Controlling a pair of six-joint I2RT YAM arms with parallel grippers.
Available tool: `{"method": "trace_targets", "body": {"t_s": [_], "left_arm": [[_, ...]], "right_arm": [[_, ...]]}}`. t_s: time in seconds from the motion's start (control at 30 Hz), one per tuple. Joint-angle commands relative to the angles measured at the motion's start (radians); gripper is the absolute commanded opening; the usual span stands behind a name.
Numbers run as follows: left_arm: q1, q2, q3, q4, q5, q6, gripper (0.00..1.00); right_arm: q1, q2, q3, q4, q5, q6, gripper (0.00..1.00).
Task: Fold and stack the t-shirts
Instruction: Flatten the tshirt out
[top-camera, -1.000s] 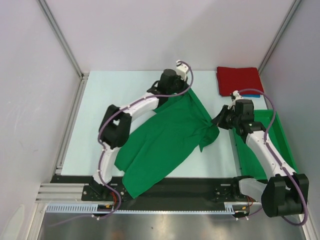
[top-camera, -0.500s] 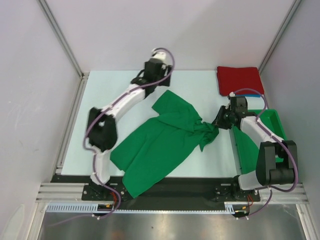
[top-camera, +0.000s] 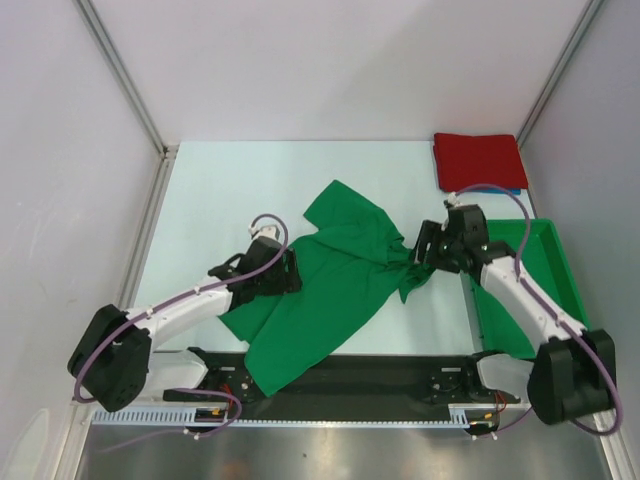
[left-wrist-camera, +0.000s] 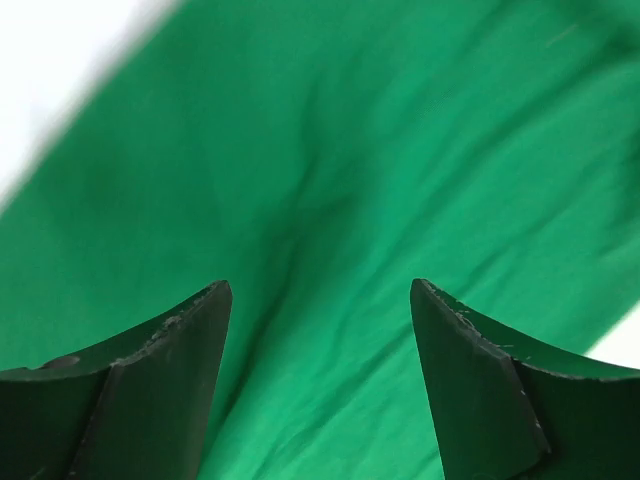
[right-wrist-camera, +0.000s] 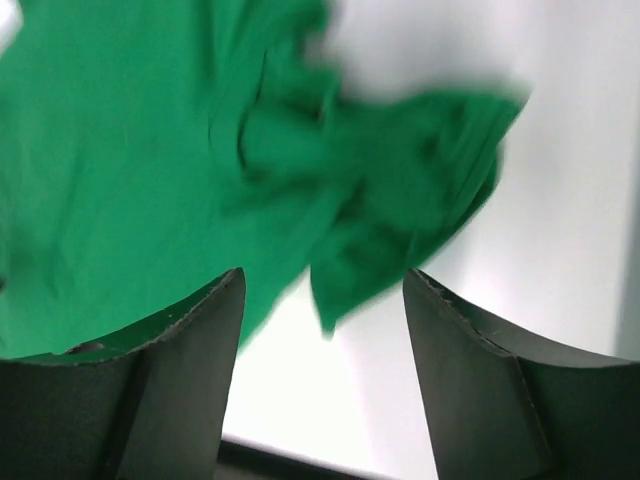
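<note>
The bright green t-shirt lies rumpled and unfolded across the middle of the table, its near corner hanging over the front edge. My left gripper hovers open at the shirt's left side, and in the left wrist view only green cloth shows between the fingers. My right gripper stands open beside the bunched right sleeve, holding nothing. A folded red t-shirt rests at the back right, with a blue sliver under its near edge.
A green plastic bin sits along the right side, under the right arm. Grey walls enclose the table on three sides. A black rail runs along the front edge.
Both grippers opened and let go of the green t-shirt. The left arm swung from the back of the table down to the shirt's near left side. The right arm barely moved.
</note>
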Motion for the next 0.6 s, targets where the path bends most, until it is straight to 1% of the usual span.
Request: {"method": "trace_targets", "body": {"t_s": [0.0,0.07,0.1,0.13,0.2,0.3,0.33,0.4,0.43,0.5,0.53,0.57], "left_arm": [[-0.014,-0.059,-0.059,0.045,-0.002,-0.106,0.78],[-0.02,-0.044,-0.084,0.064,-0.002,-0.119,0.77],[-0.02,-0.019,-0.087,0.078,0.001,-0.125,0.76],[-0.022,-0.001,-0.087,0.082,0.016,-0.128,0.75],[-0.028,0.027,-0.085,0.095,0.034,-0.139,0.74],[-0.038,0.079,-0.093,0.128,0.031,-0.145,0.72],[-0.037,0.108,-0.085,0.127,0.012,-0.146,0.63],[-0.037,0.139,-0.072,0.124,-0.016,-0.143,0.53],[-0.035,0.174,-0.047,0.118,-0.03,-0.143,0.44],[-0.022,0.212,-0.016,0.107,-0.055,-0.139,0.38],[-0.012,0.237,0.022,0.099,-0.055,-0.131,0.29],[-0.003,0.277,0.04,0.096,-0.055,-0.126,0.26]], "right_arm": [[0.085,-0.095,-0.115,-0.032,0.019,0.067,0.68],[0.098,-0.132,-0.167,0.012,0.006,0.093,0.62],[0.095,-0.136,-0.201,0.023,-0.026,0.107,0.59],[0.096,-0.136,-0.21,0.026,-0.028,0.11,0.52],[0.101,-0.135,-0.232,0.026,-0.03,0.109,0.5],[0.101,-0.129,-0.24,0.046,-0.04,0.103,0.53],[0.099,-0.121,-0.24,0.06,-0.042,0.107,0.54],[0.099,-0.098,-0.24,0.08,-0.062,0.107,0.54],[0.099,-0.087,-0.241,0.1,-0.068,0.11,0.54],[0.099,-0.054,-0.244,0.117,-0.08,0.109,0.54],[0.099,-0.046,-0.243,0.131,-0.085,0.104,0.54],[0.099,-0.037,-0.246,0.137,-0.086,0.103,0.54]]}}
